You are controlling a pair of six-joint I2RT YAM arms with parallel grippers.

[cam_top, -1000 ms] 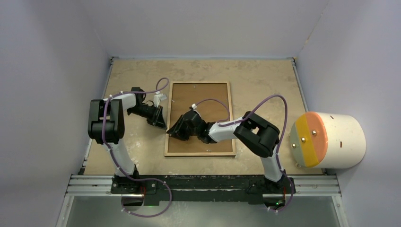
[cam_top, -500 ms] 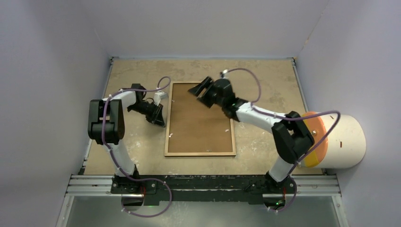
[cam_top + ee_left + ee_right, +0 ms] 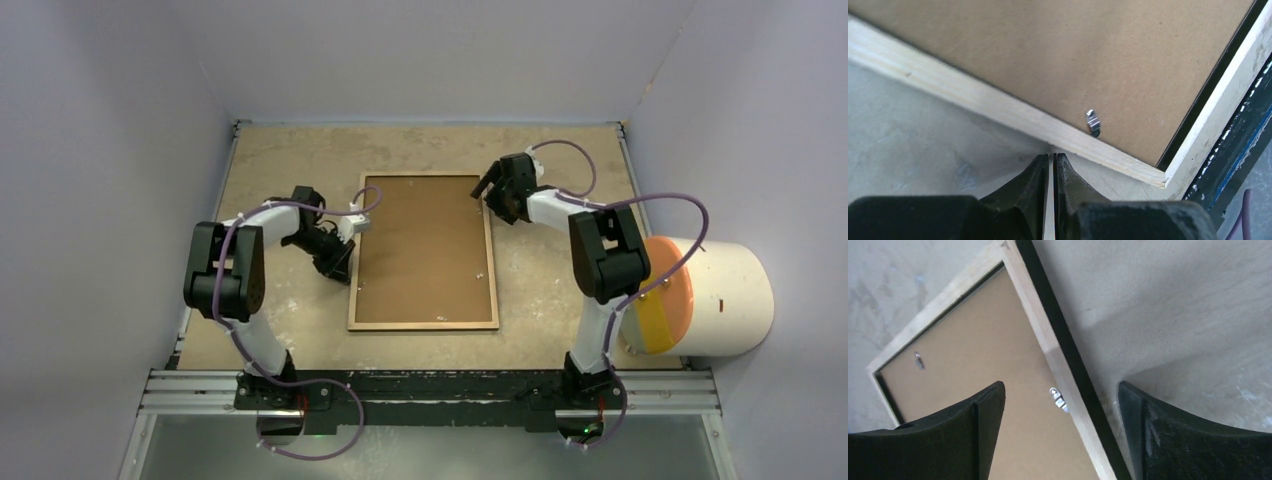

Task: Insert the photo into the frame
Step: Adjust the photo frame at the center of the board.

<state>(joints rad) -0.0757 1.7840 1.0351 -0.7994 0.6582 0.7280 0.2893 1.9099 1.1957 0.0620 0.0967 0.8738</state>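
Observation:
The frame [image 3: 423, 325] lies face down mid-table, its light wood rim around the brown backing board [image 3: 420, 250]. The photo is hidden. My left gripper [image 3: 345, 274] is shut and empty, its tips on the table just off the frame's left rim. In the left wrist view the gripper [image 3: 1050, 156] almost touches the rim [image 3: 998, 105] near a metal tab [image 3: 1092, 121]. My right gripper [image 3: 487, 193] is open at the frame's top right corner. In the right wrist view the gripper [image 3: 1060, 390] straddles the rim [image 3: 1048, 340], with one finger over the backing board [image 3: 973, 355] and one over the table.
A white cylinder [image 3: 700, 297] with an orange, yellow and grey end face lies at the table's right edge. Grey walls close the left, back and right. A metal rail [image 3: 430, 385] runs along the front by the arm bases.
My right arm swung from the frame's lower left, across the backing board, to the top right corner. My left gripper shifted slightly closer to the frame's left rim.

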